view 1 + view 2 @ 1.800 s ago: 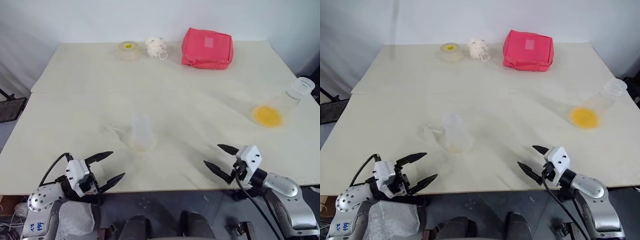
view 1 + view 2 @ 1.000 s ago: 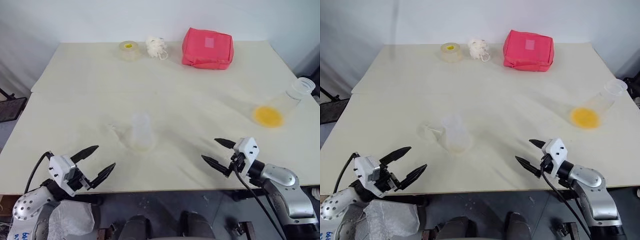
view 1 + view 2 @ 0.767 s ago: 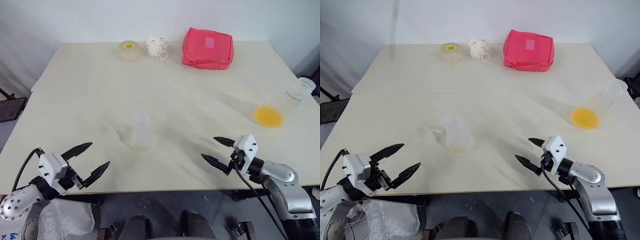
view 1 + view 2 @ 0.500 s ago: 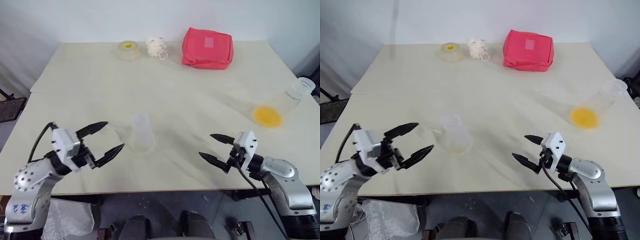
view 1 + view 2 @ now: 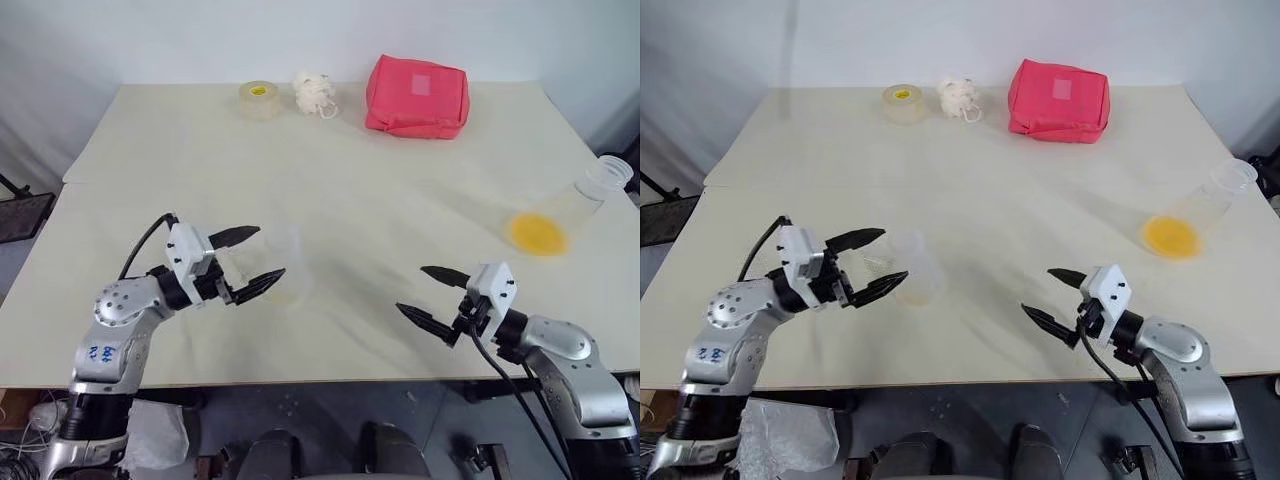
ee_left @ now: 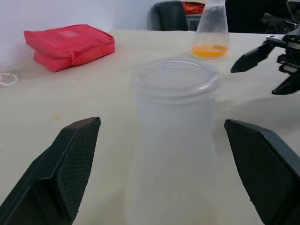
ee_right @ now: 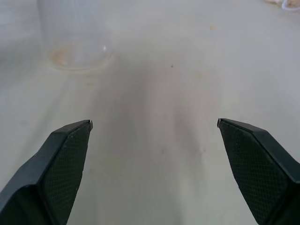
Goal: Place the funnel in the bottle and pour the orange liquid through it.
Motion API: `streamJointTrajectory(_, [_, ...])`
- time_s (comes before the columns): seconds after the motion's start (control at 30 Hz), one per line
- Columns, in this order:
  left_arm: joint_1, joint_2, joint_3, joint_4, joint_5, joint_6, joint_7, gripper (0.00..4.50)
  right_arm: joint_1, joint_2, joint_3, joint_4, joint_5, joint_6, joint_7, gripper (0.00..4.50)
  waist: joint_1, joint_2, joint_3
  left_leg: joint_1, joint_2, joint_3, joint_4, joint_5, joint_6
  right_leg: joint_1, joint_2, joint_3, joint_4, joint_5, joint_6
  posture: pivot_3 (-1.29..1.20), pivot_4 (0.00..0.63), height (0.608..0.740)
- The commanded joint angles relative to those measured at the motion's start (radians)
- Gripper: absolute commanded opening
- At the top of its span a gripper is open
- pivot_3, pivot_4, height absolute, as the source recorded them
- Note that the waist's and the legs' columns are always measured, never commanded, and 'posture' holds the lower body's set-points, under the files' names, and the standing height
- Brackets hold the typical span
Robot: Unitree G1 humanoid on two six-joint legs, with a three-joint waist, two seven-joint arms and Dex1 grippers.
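Left eye view: pale cream table (image 5: pixel 400 190) before a white wall; tape roll (image 5: pixel 258 99), white puff (image 5: pixel 313 93) and red pouch (image 5: pixel 416 96) along the far edge. Conical flask (image 5: pixel 570 205) with orange liquid (image 5: pixel 537 232) at far right. Left end effector (image 5: pixel 248 263) spread wide beside the clear bottle (image 5: pixel 285 262); right end effector (image 5: pixel 434 295) spread wide, empty.

Right eye view: faint funnel (image 5: pixel 871 264) between the left fingers.

Left wrist view: bottle upright between open fingers, dark chair (image 6: pixel 171 15) behind.

Right wrist view: bottle base ahead, bare tabletop.
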Motion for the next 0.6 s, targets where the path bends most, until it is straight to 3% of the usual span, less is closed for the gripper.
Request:
streamJointTrajectory(0.03, [-0.029, -0.009, -0.007, 0.015, 0.011, -0.024, -0.012, 4.31, 0.009, 0.001, -0.020, -0.054, 0.017, -0.002, -0.018, 4.50, 0.000, 0.000, 0.000, 0.000, 0.000, 0.000, 0.000, 0.000, 0.000, 0.000, 0.000, 0.000, 0.000, 0.000, 0.000, 0.00, 0.150, 0.740])
streamJointTrajectory(0.27, [-0.079, -0.032, -0.023, 0.053, 0.006, -0.013, -0.036, 2.35, 0.010, -0.002, -0.020, -0.054, 0.015, -0.005, -0.035, 4.50, 0.001, -0.001, 0.000, 0.000, 0.000, 0.000, 0.000, 0.000, 0.000, 0.000, 0.000, 0.000, 0.000, 0.000, 0.000, 0.00, 0.150, 0.740])
streamJointTrajectory(0.6, [-0.239, -0.053, -0.045, 0.132, 0.027, -0.021, -0.041, 2.29, -0.018, -0.018, -0.037, -0.033, 0.015, -0.008, -0.035, 4.50, 0.002, -0.002, 0.001, 0.000, 0.000, 0.000, 0.001, 0.000, 0.000, 0.000, 0.000, -0.001, 0.000, 0.000, 0.000, 0.00, 0.150, 0.740])
